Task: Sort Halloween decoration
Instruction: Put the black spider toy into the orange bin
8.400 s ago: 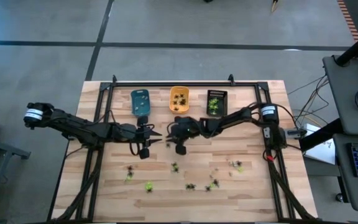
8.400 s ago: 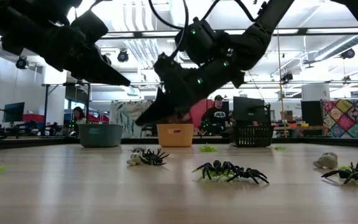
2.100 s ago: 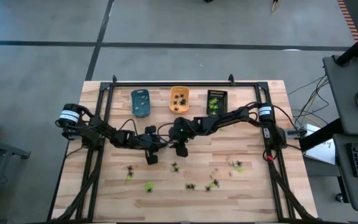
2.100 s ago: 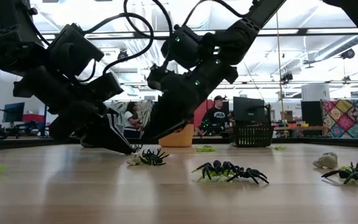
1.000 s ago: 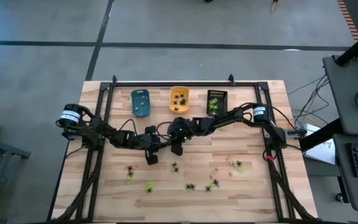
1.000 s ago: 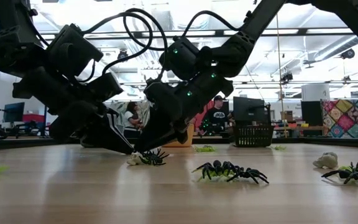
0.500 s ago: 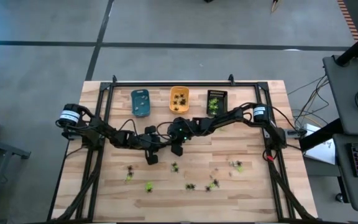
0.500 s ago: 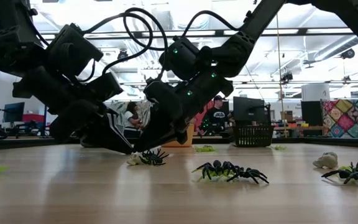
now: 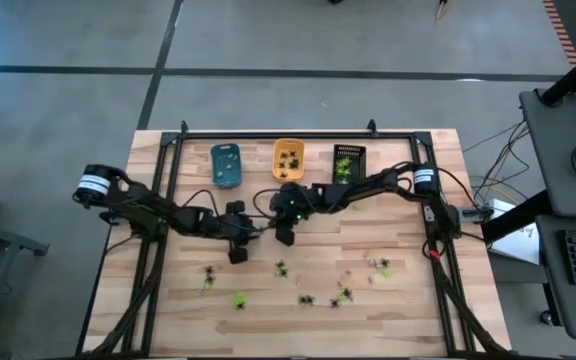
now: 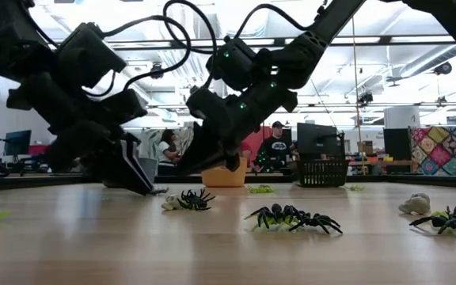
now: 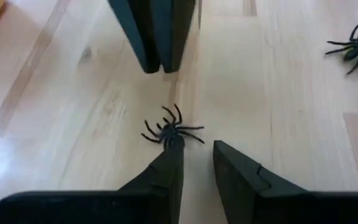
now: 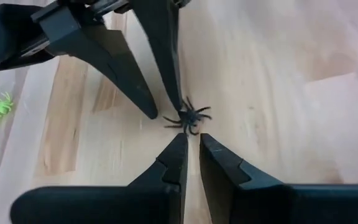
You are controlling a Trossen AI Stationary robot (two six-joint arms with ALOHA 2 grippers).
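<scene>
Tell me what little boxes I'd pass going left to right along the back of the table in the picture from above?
blue tray → orange tray → black tray

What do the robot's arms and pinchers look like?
Both arms are dark, nearly black, built from chunky jointed pieces. Each has a white band with a dark ring near its base. Black cables loop over them, and small green lights glow on the right arm. The left gripper and right gripper each have two flat, dark fingers that narrow to wedge-shaped tips.
</scene>
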